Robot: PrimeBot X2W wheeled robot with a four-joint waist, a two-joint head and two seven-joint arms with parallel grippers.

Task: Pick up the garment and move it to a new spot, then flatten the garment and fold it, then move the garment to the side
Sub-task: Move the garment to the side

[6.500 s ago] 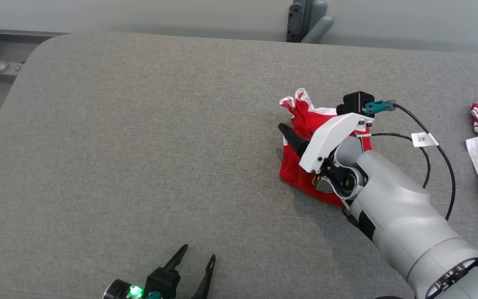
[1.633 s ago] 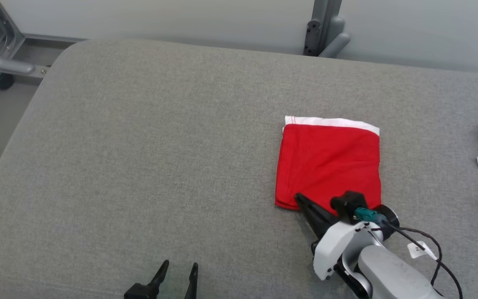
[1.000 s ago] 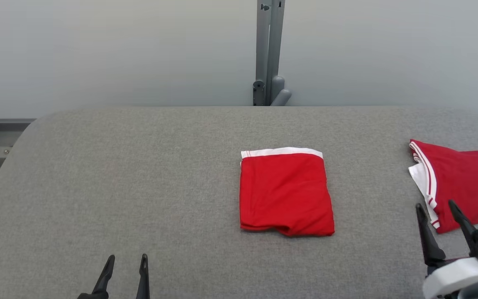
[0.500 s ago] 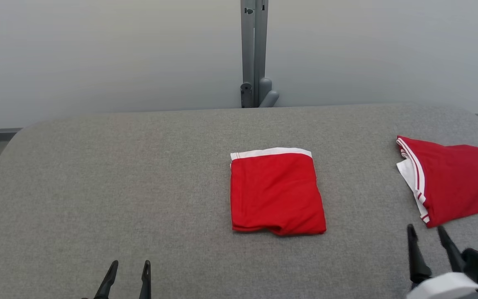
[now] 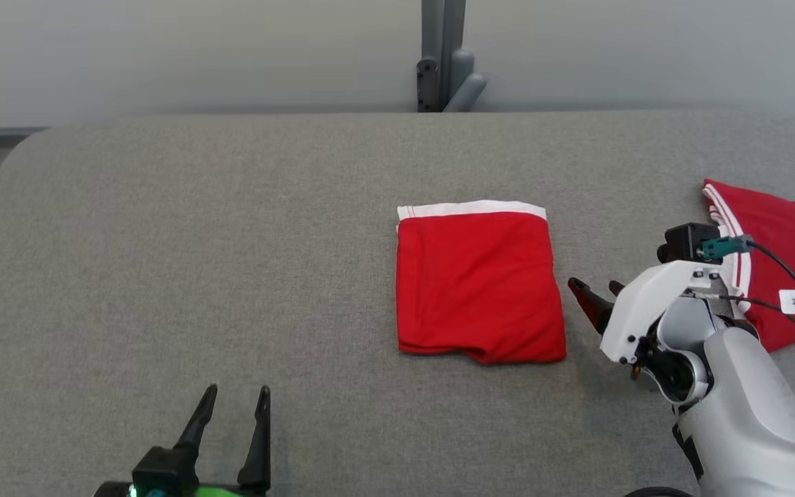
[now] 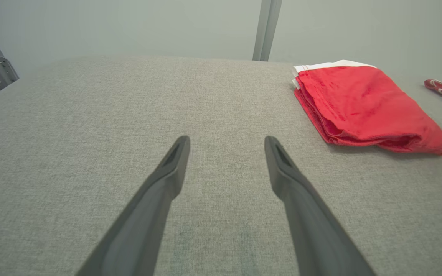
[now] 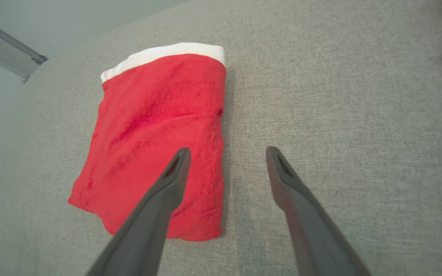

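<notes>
The garment (image 5: 480, 283) is red with a white band along its far edge and lies folded into a neat rectangle in the middle of the grey padded table (image 5: 197, 228). My right gripper (image 5: 594, 286) is open and empty, hovering just off the garment's right edge with its fingers pointing left at it. In the right wrist view the garment (image 7: 159, 130) lies ahead and to the left, and the gripper (image 7: 227, 151) straddles its right edge. My left gripper (image 5: 237, 393) is open and empty near the front edge. In the left wrist view the gripper (image 6: 226, 142) has the garment (image 6: 359, 99) to its right.
A second red piece of clothing with white striped trim (image 5: 784, 262) lies at the table's right end, behind my right wrist. A grey metal post (image 5: 442, 55) stands behind the table's far edge. Black cables (image 5: 784, 276) trail from the right wrist.
The camera has tilted down a little. My right gripper has come up from the lower right corner and swung left to the garment's right edge. The garment has stayed put, and my left gripper has risen a little.
</notes>
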